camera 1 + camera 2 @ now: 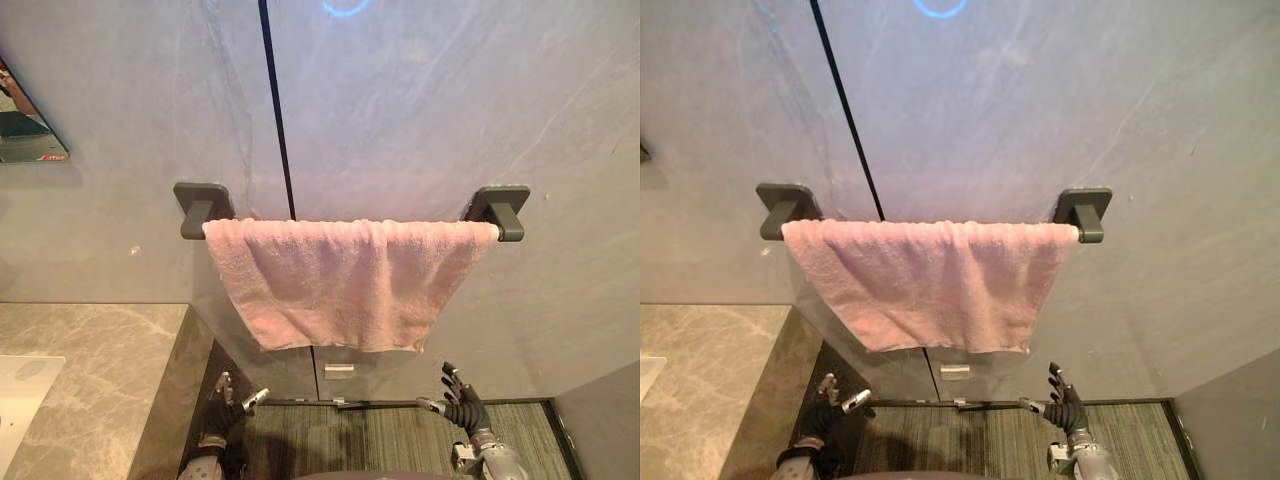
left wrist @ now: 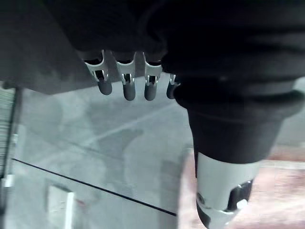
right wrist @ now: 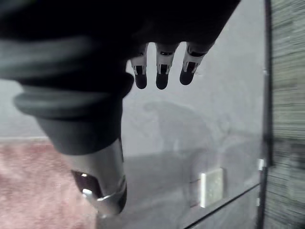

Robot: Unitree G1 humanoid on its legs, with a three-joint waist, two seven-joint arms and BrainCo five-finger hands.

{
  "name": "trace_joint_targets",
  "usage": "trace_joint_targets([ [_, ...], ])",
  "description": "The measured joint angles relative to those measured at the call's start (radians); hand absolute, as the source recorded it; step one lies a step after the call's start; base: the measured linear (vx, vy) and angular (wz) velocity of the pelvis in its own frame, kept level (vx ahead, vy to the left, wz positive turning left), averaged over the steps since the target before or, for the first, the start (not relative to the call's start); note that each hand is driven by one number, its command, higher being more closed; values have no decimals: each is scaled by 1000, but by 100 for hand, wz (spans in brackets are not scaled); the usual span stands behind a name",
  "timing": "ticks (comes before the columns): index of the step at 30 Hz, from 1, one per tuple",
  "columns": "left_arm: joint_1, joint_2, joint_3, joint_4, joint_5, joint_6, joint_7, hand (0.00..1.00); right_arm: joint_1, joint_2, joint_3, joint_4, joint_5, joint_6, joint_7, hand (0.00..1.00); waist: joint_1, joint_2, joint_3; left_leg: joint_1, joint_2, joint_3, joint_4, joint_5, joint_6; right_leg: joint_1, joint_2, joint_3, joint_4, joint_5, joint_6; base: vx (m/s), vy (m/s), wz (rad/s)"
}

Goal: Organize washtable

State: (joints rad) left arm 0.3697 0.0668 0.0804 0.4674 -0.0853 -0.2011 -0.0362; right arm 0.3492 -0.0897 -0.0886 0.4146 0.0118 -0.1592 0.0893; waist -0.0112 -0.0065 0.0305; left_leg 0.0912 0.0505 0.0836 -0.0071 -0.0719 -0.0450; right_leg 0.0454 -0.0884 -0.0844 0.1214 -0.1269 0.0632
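Grey wall [image 1: 420, 110]; left eye view adds mirror [image 1: 25, 125] upper left. Centre: pink towel [image 1: 345, 285] over bar [image 1: 495, 232], long axis horiz. My left hand [image 1: 228, 405] & right hand [image 1: 462, 405] low, fingers relaxed, empty.

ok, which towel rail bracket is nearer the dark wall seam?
The left bracket, on the counter side: the seam drops just beside it. The right bracket is far from it.

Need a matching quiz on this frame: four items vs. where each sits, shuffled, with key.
1 pink towel
2 left hand
3 right hand
4 marble counter

A low at right, open, above the carpet
B draped over the wall bar
C lower left of the head views
D low, open, beside the counter's dark side

Pairs: 1-B, 2-D, 3-A, 4-C
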Motion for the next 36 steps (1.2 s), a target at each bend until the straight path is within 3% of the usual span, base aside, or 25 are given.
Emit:
trace_joint_targets([
  [7,-38,34,-4,213,68,8,39,0,-50,-10,16,219,-41,15,-25,0,-1,-1,1,-1,-2,-2,-1,1,0,-5,0,0,-1,0,0,0,0,0],
  [18,-46,54,-3,304,119,18,49,0,-114,-56,7,387,-179,18,-52,0,-3,-13,7,1,-14,1,-15,4,0,-17,3,6,-5,1,1,2,2,-1],
  [23,-60,53,0,313,116,19,59,0,-157,-56,7,405,-180,37,-66,0,6,-24,41,-5,-15,36,-8,3,0,-51,3,41,21,4,3,-30,12,-20],
  [27,-123,55,-4,288,113,21,62,0,-190,-49,8,364,-181,51,-67,0,23,-25,97,-134,13,47,157,-54,11,-167,2,74,164,4,4,-128,-2,-8],
  [30,-152,54,-10,245,97,20,64,0,-154,-35,10,299,-180,54,-67,0,25,-18,114,-212,31,-15,256,-75,12,-243,-17,137,497,-80,23,-93,-46,58],
  [31,-152,55,-10,227,95,21,67,0,-136,-32,17,281,-179,54,-66,0,28,-36,101,-241,31,-44,289,-78,6,-242,-30,180,606,-91,41,-46,-174,72],
  [33,-154,62,-6,212,92,21,78,0,-131,-32,20,253,-179,53,-67,0,38,-63,86,-311,29,-62,344,-71,-8,-219,-48,248,642,-86,49,-61,-250,50],
  [34,-156,61,-2,208,92,22,83,0,-136,-34,19,240,-177,53,-68,0,41,-74,83,-346,30,-64,375,-67,-14,-197,-47,276,606,-117,82,-145,-312,51],
  [35,-162,55,2,208,91,24,86,0,-152,-39,13,236,-174,53,-69,0,50,-77,86,-375,42,-73,399,-53,-32,-171,-27,295,553,-171,97,-211,-334,33],
  [36,-163,29,0,208,89,29,87,0,-163,-45,7,236,-169,54,-73,0,69,-59,95,-381,62,-81,387,-27,-53,-139,-7,298,484,-214,77,-296,-402,23],
])
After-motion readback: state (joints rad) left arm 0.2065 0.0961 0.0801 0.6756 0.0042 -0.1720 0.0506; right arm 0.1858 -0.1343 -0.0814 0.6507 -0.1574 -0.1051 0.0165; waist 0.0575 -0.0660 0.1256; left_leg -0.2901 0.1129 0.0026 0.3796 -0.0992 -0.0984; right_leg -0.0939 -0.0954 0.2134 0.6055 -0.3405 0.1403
